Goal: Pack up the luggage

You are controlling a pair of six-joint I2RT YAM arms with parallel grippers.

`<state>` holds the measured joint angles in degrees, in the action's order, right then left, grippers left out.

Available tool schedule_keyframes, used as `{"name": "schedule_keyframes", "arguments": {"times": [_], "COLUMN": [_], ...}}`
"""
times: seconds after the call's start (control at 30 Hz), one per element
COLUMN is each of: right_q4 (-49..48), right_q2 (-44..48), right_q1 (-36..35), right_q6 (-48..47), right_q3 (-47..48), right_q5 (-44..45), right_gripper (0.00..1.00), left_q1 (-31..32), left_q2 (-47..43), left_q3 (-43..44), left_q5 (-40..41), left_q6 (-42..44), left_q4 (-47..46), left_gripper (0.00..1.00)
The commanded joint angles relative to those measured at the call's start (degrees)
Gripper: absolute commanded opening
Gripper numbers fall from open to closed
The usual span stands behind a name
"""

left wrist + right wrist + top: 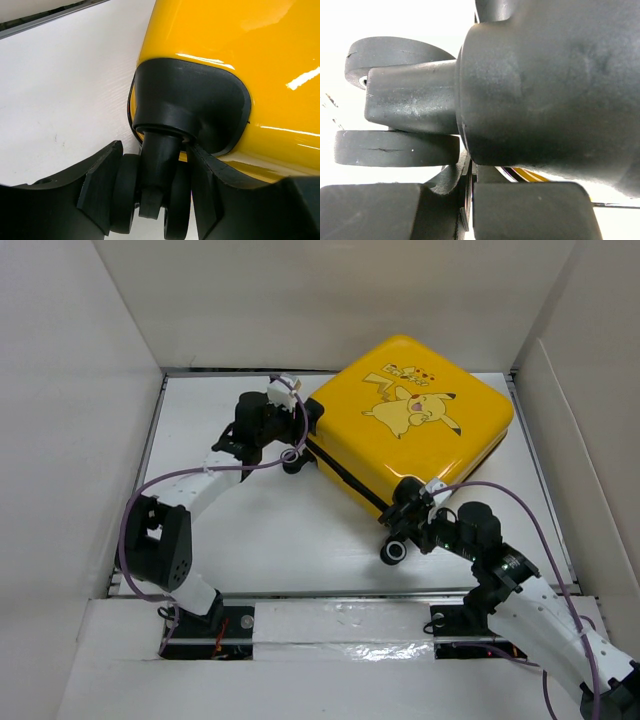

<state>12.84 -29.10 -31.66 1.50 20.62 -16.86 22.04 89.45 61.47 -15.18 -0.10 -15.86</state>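
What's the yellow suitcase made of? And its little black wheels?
The luggage shell looks like hard, glossy plastic: bright highlights streak its smooth yellow surface. The caster wheel looks like matte black rubber or plastic; it is dull, with fine cracks, so I cannot tell which.

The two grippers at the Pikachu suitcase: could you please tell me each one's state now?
Left gripper: straddles a caster wheel; clamped or not, cannot tell.
Right gripper: shut, beside a second caster.
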Motion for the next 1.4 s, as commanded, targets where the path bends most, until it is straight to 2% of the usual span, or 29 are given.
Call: {"name": "schedule_keyframes", "arguments": {"times": [0.0, 0.1, 0.2, 0.23, 0.33, 0.37, 0.4, 0.43, 0.5, 0.53, 0.77, 0.9, 1.07, 1.13, 1.17, 1.2, 1.23, 1.27, 1.3, 1.33, 1.37], "right_q4": [-13.19, -13.02, -13.02, -12.93, -13.02, -13.02, -13.02, -13.02, -13.28, -15.11, -18.38, -17.07, -14.61, -15.2, -17.39, -20.54, -27.97, -31.44, -34.43, -40.29, -42.26], "right_q2": [2.82, 3.0, 3.35, 3.44, 3.26, 3.26, 3.18, 3.17, 2.91, 2.74, -5.25, -11.06, -10.98, -9.4, -8.26, -6.16, -5.45, -5.18, -5.96, -6.84, -8.06], "right_q1": [-0.77, -0.77, -0.77, -0.77, -0.77, -0.77, -0.77, -0.77, -0.77, -0.77, -0.25, 2.47, 8.71, 9.25, 8.38, 5.93, 3.91, 1.45, -1.45, -8.52, -12.68], "right_q6": [0.26, 0.26, 0.35, 0.44, 0.44, 0.44, 0.52, 0.61, 1.05, 2.27, 0.53, -2.8, -3.34, 0.49, 2.53, 5.33, 10.93, 13.68, 16.4, 20.26, 21.34], "right_q3": [2.84, 2.84, 2.76, 2.67, 2.76, 2.67, 2.67, 2.67, 2.41, 2.14, 7.58, 14.43, 19.72, 17.71, 11.61, 7.63, 3.5, -4.11, -6.8, -9.09, -10.67], "right_q5": [-4.23, -4.06, -3.97, -3.88, -3.97, -3.88, -3.88, -3.79, -2.92, -2.22, 1.29, 2.71, 1.23, 1.92, 2.44, 3.41, 4.63, 9.34, 13.13, 16.83, 22.26], "right_gripper": [0.0, 0.0, 0.0, 0.0, 0.0, 0.0, 0.0, 0.0, 0.0, 0.0, 0.0, 0.0, 0.0, 0.0, 0.0, 0.0, 0.0, 0.0, 0.0, 0.0, 0.0], "left_q1": [1.68, 1.69, 1.69, 1.69, 1.17, 1.16, 0.55, 0.55, -0.59, -0.6, 0.55, 1.86, 1.86, 1.86, 2.73, 3.35, 4.31, 5.54, 8.17, 9.58, 10.99], "left_q2": [4.41, 5.91, 5.39, 5.38, 5.56, 5.56, 5.56, 5.47, 3.9, 3.02, -3.22, -5.77, -10.61, -12.53, -12.98, -13.42, -13.77, -14.04, -13.78, -13.43, -12.82], "left_q3": [2.16, 2.43, 0.76, 0.58, 0.75, 0.49, 0.23, -0.03, -3.45, -5.55, -30.84, -37.03, -40.37, -40.9, -41.6, -41.52, -41.35, -41.0, -40.82, -40.47, -39.86], "left_q5": [2.52, 3.14, 3.4, 3.49, 1.56, 1.21, -0.01, -1.07, -0.55, -1.77, 2.08, 4.19, -0.02, -2.82, -3.45, -4.06, -3.98, -3.81, -3.72, -3.46, -2.67], "left_q6": [-0.52, -0.17, -0.6, -1.04, -2.09, -2.53, -2.89, -4.46, -6.66, -9.28, -21.77, -22.93, -24.95, -26.09, -26.44, -26.44, -26.44, -26.62, -27.14, -28.1, -28.9], "left_q4": [1.35, 2.5, 0.57, 0.13, -0.23, -0.57, -1.19, -1.89, -5.3, -10.37, -32.18, -35.2, -37.49, -37.76, -37.93, -37.67, -36.97, -36.18, -36.78, -37.22, -37.66], "left_gripper": [0.45, 0.43, 0.22, 0.2, 0.3, 0.27, 0.17, 0.0, 0.0, 0.0, 0.0, 0.0, 0.0, 0.0, 0.0, 0.0, 0.0, 0.0, 0.0, 0.0, 0.0]}}
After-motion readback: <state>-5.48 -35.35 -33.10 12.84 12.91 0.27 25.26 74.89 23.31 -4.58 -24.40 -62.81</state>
